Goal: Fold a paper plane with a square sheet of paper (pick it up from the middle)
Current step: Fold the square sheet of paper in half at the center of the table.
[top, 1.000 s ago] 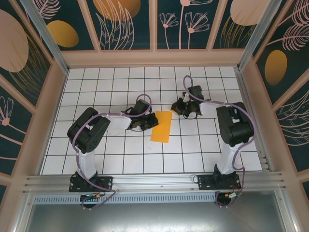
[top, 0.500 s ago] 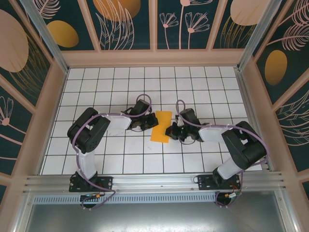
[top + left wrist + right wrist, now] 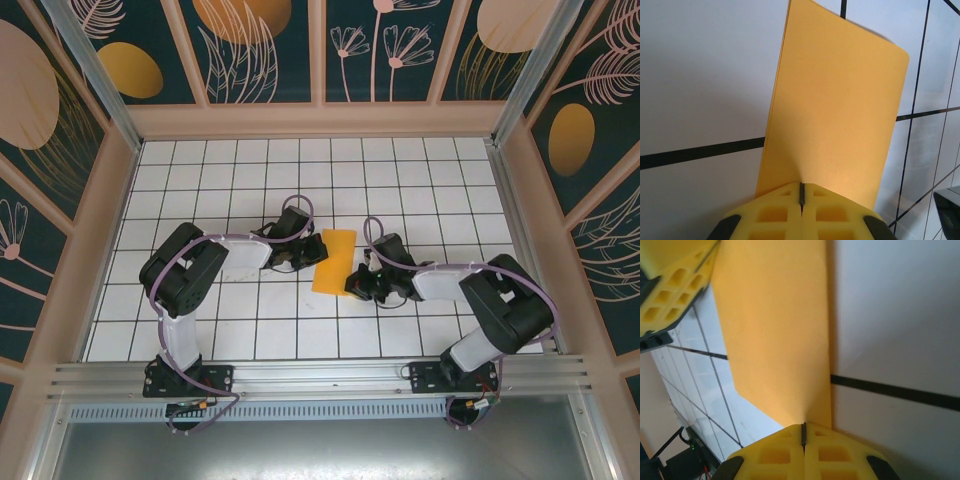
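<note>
**Top external:** The orange-yellow sheet of paper (image 3: 334,260) lies flat on the white grid table (image 3: 250,180) between the two arms. It shows as a narrow rectangle, with its long axis running from about 1 o'clock down to 7 o'clock. The left gripper (image 3: 310,254) touches the sheet's 9 o'clock edge. The right gripper (image 3: 351,285) sits at its 4 o'clock edge, near the lower corner. One second ago the right gripper was off the sheet's far 1 o'clock corner. Half a second ago it was midway along the right edge, and now it is lower. The left gripper and the sheet have hardly shifted.

**Left wrist:** The left gripper (image 3: 801,192) has its yellow pads pressed together, tips on the sheet's (image 3: 840,115) near edge. The sheet stretches away toward 12–1 o'clock.

**Right wrist:** The right gripper (image 3: 803,432) likewise has its pads pressed tight together, tips meeting the sheet (image 3: 775,340). The sheet runs up toward 11–12 o'clock, and the left gripper's pads (image 3: 670,295) are at 10 o'clock.

Whether any paper is caught in either seam cannot be told.
</note>
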Motion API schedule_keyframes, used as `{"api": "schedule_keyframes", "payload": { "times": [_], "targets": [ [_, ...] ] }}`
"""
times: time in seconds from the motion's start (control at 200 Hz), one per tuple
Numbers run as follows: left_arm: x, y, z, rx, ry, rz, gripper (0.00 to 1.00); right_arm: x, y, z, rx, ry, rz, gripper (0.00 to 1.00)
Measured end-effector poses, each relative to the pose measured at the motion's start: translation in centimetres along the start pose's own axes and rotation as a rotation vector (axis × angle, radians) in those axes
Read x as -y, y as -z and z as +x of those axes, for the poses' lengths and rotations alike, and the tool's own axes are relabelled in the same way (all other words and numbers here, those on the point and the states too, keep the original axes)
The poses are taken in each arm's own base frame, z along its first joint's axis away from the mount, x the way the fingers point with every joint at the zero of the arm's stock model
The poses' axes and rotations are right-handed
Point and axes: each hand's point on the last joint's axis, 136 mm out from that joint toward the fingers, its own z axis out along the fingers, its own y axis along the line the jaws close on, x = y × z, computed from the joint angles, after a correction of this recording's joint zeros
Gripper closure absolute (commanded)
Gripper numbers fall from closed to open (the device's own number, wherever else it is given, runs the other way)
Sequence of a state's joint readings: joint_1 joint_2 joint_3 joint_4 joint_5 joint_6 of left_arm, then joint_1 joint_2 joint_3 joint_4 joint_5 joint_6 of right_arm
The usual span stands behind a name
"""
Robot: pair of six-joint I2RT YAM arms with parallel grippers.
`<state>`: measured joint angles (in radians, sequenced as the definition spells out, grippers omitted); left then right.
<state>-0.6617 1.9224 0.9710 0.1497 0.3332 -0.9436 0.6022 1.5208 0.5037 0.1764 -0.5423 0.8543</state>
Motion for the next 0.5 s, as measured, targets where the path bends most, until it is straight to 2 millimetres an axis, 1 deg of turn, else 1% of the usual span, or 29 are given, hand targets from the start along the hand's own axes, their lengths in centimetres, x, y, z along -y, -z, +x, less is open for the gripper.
{"api": "schedule_keyframes", "payload": {
  "times": [0.08,0.155,0.25,0.345,0.5],
  "targets": [
    [0.0,0.0,0.0,0.001,0.000,0.001,1.00,-0.8,0.3,-0.1,0.007,0.023,-0.025,1.00],
    [0.0,0.0,0.0,0.001,-0.001,0.002,1.00,-1.0,0.3,-0.1,0.004,0.030,-0.034,1.00],
    [0.0,0.0,0.0,0.002,-0.001,0.003,1.00,-0.5,0.0,0.0,-0.007,0.021,-0.024,1.00],
    [0.0,0.0,0.0,0.002,-0.001,0.003,1.00,0.5,-0.6,0.3,-0.026,0.001,0.002,1.00],
    [0.0,0.1,0.0,0.005,0.001,0.006,1.00,0.5,-0.7,0.3,-0.030,0.023,0.001,1.00]
  ]
}}
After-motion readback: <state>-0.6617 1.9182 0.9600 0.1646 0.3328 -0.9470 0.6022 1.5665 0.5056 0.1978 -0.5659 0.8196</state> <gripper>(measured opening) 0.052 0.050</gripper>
